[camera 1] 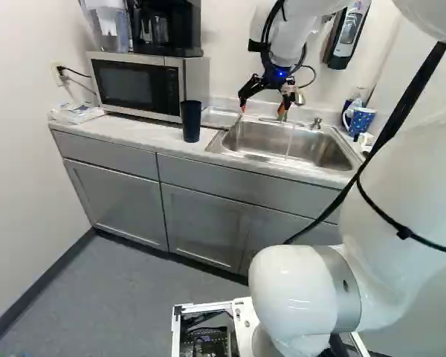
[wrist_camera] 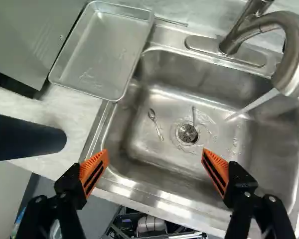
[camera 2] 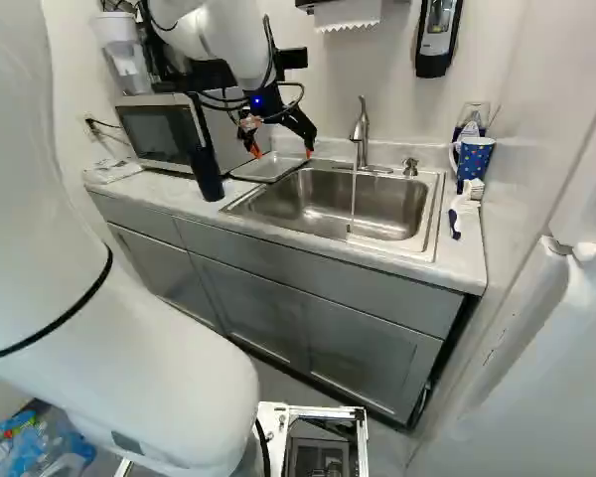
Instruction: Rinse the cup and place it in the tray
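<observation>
My gripper (camera 2: 282, 153) hangs over the sink in the right base view. In the wrist view the gripper (wrist_camera: 155, 157) is open, its orange pads wide apart and nothing held. A tall dark blue cup (camera 1: 191, 120) stands upright on the counter between microwave and sink; in the wrist view this cup (wrist_camera: 27, 138) is outside the fingers, beyond the sink's edge. The shallow metal tray (wrist_camera: 102, 55) lies at the sink's back corner, beside the microwave, with only small marks on its bottom. Water (wrist_camera: 251, 105) runs from the faucet (camera 2: 361, 134) into the sink (wrist_camera: 164, 159).
A spoon (wrist_camera: 156, 124) lies in the basin near the drain (wrist_camera: 187, 133), with another small utensil beside it. The microwave (camera 1: 137, 84) stands behind the cup. A dotted blue mug (camera 2: 474, 159) and a brush (camera 2: 455, 221) are on the counter past the sink. The soap dispenser (camera 2: 438, 38) hangs above.
</observation>
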Motion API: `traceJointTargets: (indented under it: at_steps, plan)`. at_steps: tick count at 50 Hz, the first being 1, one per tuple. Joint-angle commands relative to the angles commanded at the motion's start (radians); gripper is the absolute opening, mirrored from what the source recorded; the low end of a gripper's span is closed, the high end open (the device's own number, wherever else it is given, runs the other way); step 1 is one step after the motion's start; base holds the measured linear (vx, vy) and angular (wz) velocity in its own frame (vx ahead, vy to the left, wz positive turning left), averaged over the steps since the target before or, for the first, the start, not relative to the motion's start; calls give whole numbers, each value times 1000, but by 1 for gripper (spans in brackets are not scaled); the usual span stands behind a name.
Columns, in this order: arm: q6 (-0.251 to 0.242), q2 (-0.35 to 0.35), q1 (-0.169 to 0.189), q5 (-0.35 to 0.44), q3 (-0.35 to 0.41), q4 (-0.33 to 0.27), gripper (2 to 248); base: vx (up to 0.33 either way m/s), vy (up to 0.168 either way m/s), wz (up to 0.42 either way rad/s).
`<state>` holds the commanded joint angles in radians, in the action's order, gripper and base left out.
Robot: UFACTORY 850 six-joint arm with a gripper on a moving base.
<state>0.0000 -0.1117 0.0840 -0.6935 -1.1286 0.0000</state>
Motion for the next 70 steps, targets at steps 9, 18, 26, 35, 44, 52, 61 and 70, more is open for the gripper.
traceJointTargets:
  at_steps: [9, 18, 26, 35, 44, 52, 61, 70]
  plan:
    - [0, 0, -34, 0, 0, 0, 247, 0, 0, 0]
    - [0, 1, -68, 0, -1, 0, 247, 0, 0, 0]
    - [0, 3, -98, 0, -3, 0, 247, 0, 0, 0]
    - [0, 4, -132, 0, -4, 0, 247, 0, 0, 0]
    - [0, 7, -165, 0, -7, 0, 247, 0, 0, 0]
    - [0, 11, -195, 0, -11, 0, 247, 0, 0, 0]
    - [0, 14, -229, 0, -13, 0, 247, 0, 0, 0]
    - [0, 16, -263, 0, -15, 0, 247, 0, 0, 0]
